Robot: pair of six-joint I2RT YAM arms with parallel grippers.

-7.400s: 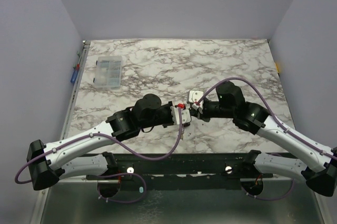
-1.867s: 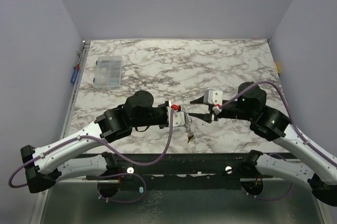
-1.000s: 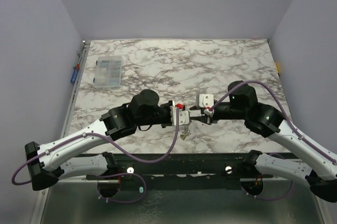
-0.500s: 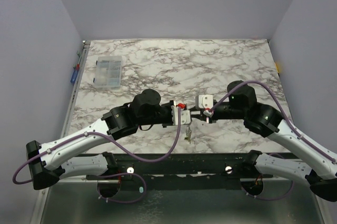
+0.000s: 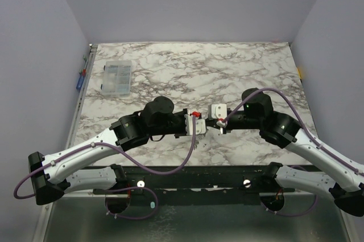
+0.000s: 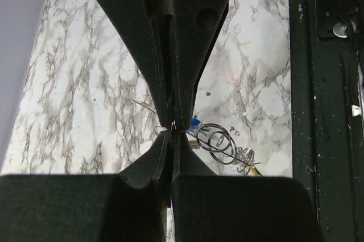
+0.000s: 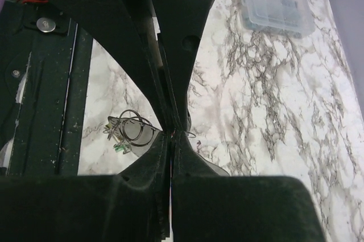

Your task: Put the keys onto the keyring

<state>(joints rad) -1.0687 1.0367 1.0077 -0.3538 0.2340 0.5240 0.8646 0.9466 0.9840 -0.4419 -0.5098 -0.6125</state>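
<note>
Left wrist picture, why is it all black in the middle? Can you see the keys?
Left wrist view: black fingers sit by the lens, unlit against bright marble table; the keyring beside them is small but sharp, one blue key head showing. Right wrist view: same dark fingers. Top external view: evenly lit, keyring too tiny to see.

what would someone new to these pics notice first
The left pincer and right pincer meet tip to tip, both shut, over the middle of the marble table. At that pinch is the keyring, thin wire loops with a blue-headed key. A clear compartment box sits alone at the far left.
</note>
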